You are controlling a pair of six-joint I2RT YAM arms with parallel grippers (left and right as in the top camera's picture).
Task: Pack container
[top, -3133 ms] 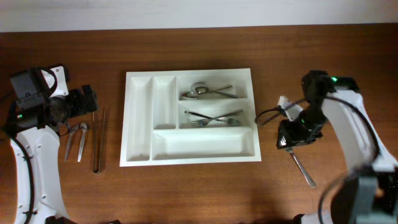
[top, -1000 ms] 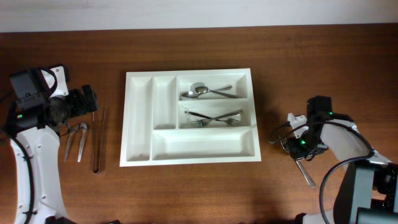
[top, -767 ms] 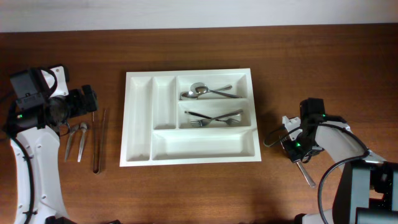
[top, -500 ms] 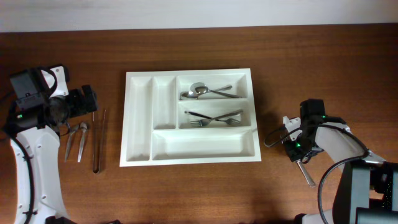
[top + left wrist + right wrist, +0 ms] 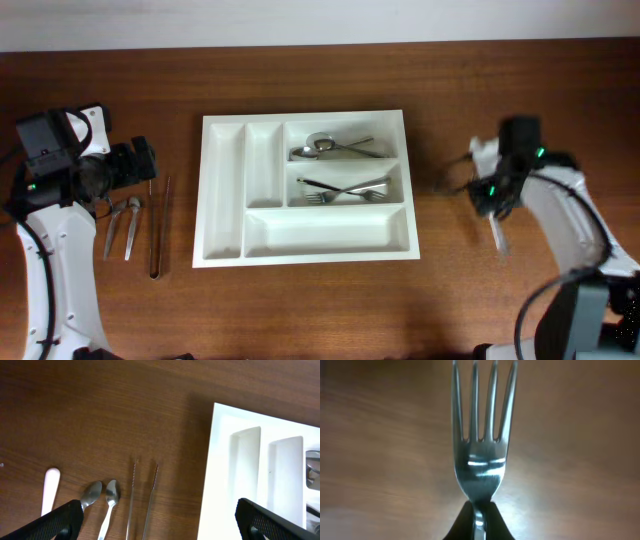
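Observation:
The white container (image 5: 226, 208) lies mid-table, with two spoons (image 5: 330, 147) in its top wide compartment and two forks (image 5: 345, 190) in the middle one. Its left edge shows in the left wrist view (image 5: 220, 480). My right gripper (image 5: 493, 196) is shut on a metal fork (image 5: 480, 455), held above the table right of the tray; the fork's handle (image 5: 498, 238) hangs below the gripper in the overhead view. My left gripper (image 5: 140, 160) is open and empty, left of the tray, above two spoons (image 5: 100, 497) and tongs (image 5: 142, 500).
Two small spoons (image 5: 125, 222) and long metal tongs (image 5: 158, 230) lie on the wood left of the tray. A white-handled utensil (image 5: 49, 487) lies further left. The tray's two narrow compartments (image 5: 248, 170) and bottom wide one (image 5: 330, 232) hold nothing.
My right gripper has closed on the fork lying right of the tray and lifted it, moving up and away from the front edge. The left arm has not moved.

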